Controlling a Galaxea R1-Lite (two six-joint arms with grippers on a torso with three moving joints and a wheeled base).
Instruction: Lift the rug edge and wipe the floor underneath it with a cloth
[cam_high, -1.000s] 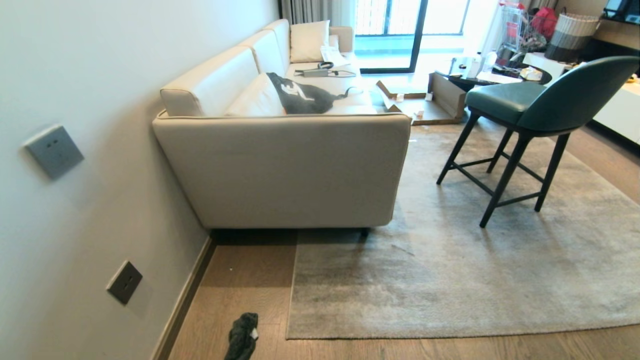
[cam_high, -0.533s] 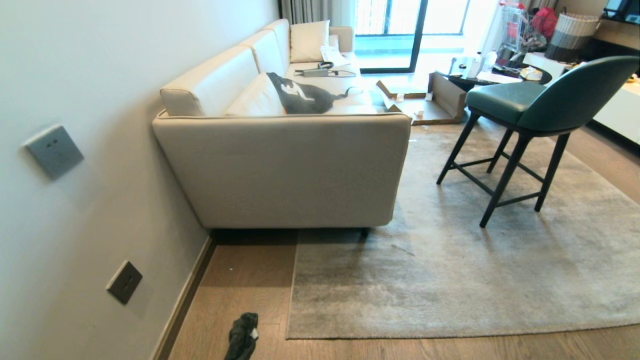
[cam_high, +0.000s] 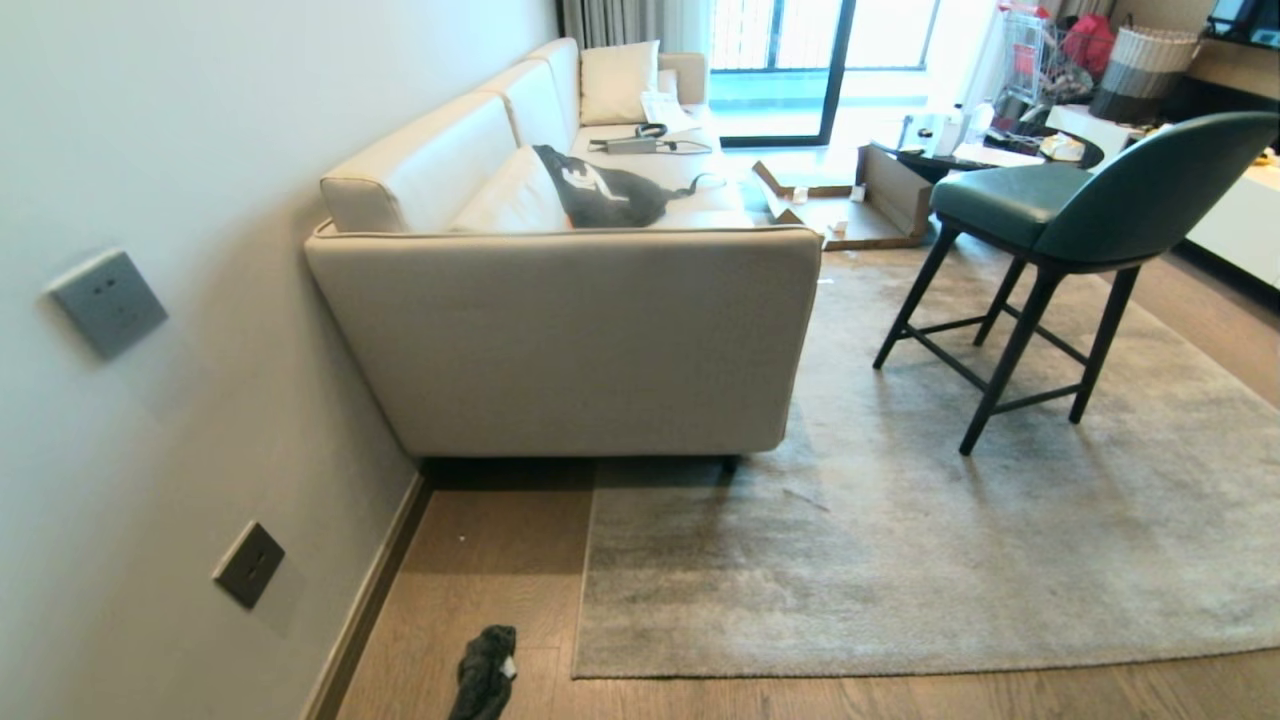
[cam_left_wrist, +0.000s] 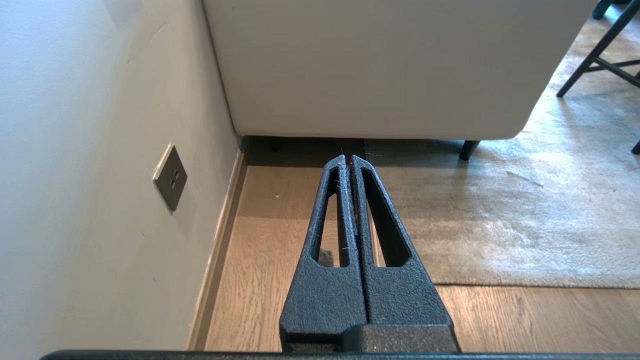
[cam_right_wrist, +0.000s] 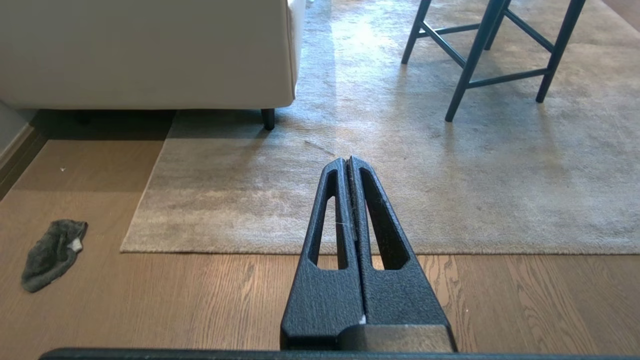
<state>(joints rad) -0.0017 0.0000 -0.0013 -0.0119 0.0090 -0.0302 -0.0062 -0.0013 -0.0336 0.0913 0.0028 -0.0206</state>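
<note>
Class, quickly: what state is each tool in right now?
Left tool: shut, holding nothing, above the floor.
Right tool: shut, holding nothing; the cloth lies apart on the floor.

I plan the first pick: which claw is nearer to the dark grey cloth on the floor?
Likely the left. The left claw hangs shut above the cloth by the wall; the right claw, also shut, hangs over the rug edge.

The cloth (cam_high: 485, 672) lies on the floor (cam_high: 480, 560) left of the rug edge (cam_high: 580, 600), sofa (cam_high: 560, 340) behind.
</note>
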